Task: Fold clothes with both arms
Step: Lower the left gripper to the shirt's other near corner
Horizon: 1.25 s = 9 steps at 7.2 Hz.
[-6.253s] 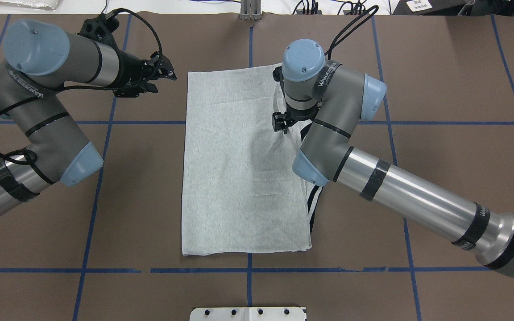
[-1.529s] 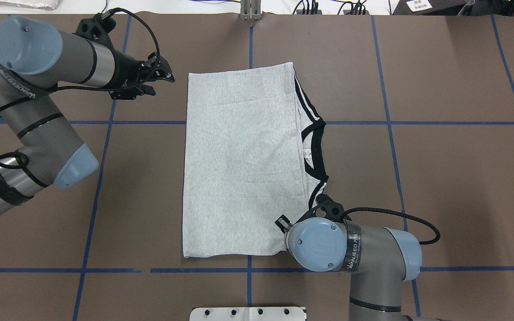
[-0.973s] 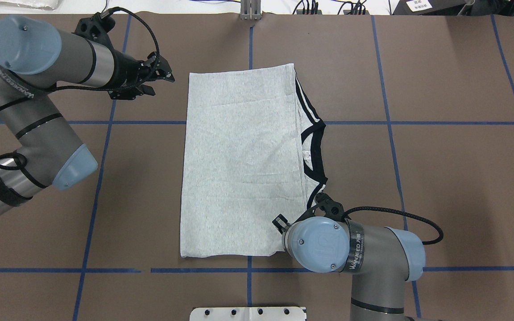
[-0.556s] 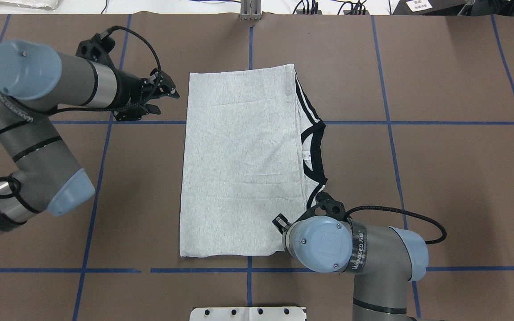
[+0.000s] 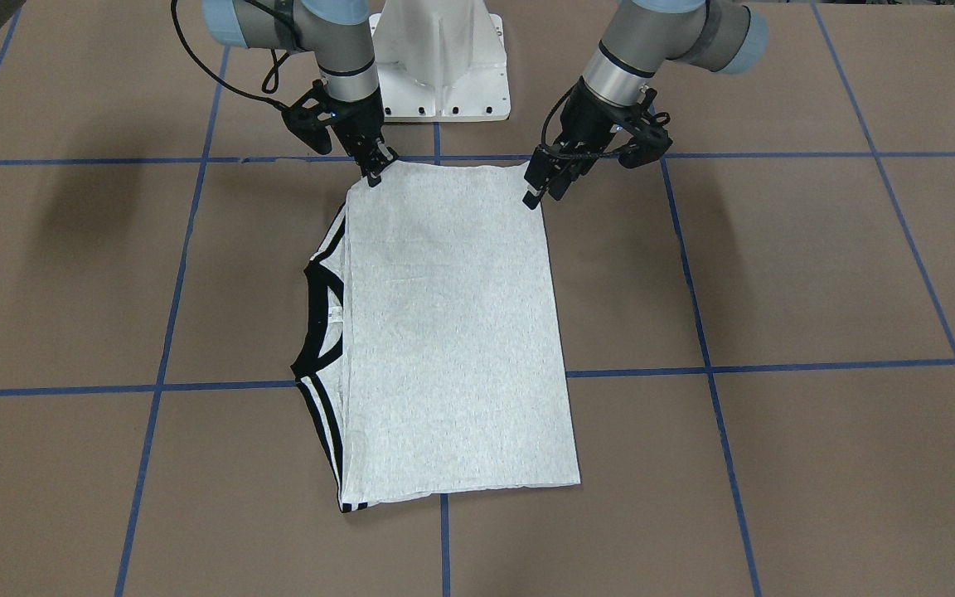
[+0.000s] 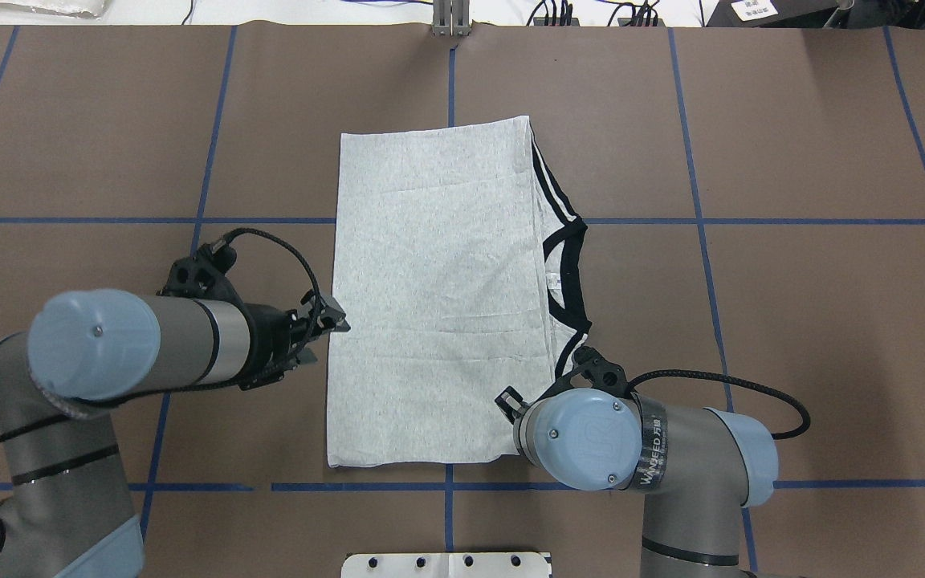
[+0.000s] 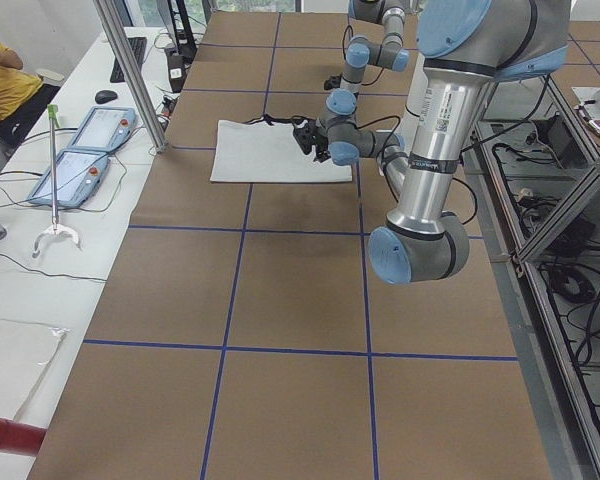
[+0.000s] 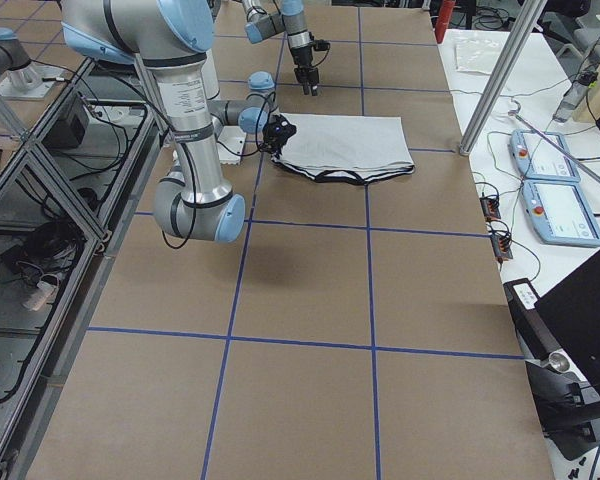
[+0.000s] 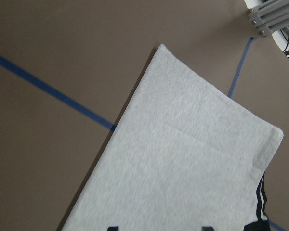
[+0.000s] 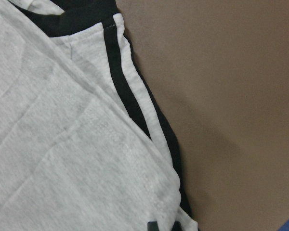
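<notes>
Front-facing: T-shirt [image 5: 453, 332] lies flat on the bench [image 5: 776, 274], folded to a long grey rectangle. Black collar [image 5: 312, 323] and shoulder stripes [image 5: 322, 419] stick out along the long edge on the right end effector's side. Right end effector [image 5: 375, 172] is down on its near corner of the shirt, fingers together on the cloth. Left end effector [image 5: 537, 192] hovers at the opposite corner of that same short edge. Overhead: the shirt's plain long edge is right at the left end effector's tips. Right arm [image 6: 671, 457] hides its own end effector, and the wrist link reads "WANJEED". Side views: both too small to judge. Left wrist: fingertips [image 9: 112, 227] spread wide, grey cloth ahead of and between them, gripping nothing. Right wrist: tips nearly together, pinching the corner fold, with a black stripe running just ahead.
</notes>
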Motion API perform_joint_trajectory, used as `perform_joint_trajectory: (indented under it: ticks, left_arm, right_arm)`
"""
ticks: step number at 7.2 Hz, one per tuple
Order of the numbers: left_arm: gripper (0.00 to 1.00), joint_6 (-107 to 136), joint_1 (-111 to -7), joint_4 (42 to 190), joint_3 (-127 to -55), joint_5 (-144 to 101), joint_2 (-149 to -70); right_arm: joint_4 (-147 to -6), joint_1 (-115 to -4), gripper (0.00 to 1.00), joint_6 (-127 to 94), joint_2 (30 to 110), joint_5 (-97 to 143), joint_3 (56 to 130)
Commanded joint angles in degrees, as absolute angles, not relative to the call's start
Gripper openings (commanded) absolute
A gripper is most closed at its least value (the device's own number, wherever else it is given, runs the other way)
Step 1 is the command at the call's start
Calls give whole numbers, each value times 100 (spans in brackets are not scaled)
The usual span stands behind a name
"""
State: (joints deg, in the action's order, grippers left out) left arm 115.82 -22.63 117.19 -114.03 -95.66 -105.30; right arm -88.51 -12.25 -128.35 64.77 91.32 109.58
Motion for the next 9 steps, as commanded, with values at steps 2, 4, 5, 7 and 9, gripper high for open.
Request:
perform_joint_trajectory:
  ticks: [2,4,5,7,9]
  left_arm:
    - [65,12163,-1391,11646,-11382,-9168,-10266]
    - [64,12261,-1231,11646,-11277,-9132,-10266]
    - [63,12269,-1187,11646,-11259,-9132,-10266]
    - [57,12278,-1108,11646,-11172,-9132,-10283]
    - [55,12278,-1081,11646,-11145,-9132,-10283]
  right_arm:
    - [-8851,-1222,0,-12841,6478,9132,10969]
    - [-8851,-1222,0,-12841,6478,9132,10969]
    - [-8851,-1222,0,-12841,6469,9132,10977]
    - [-8851,-1222,0,-12850,6469,9132,10978]
    - [-8851,-1222,0,-12850,6486,9123,11056]
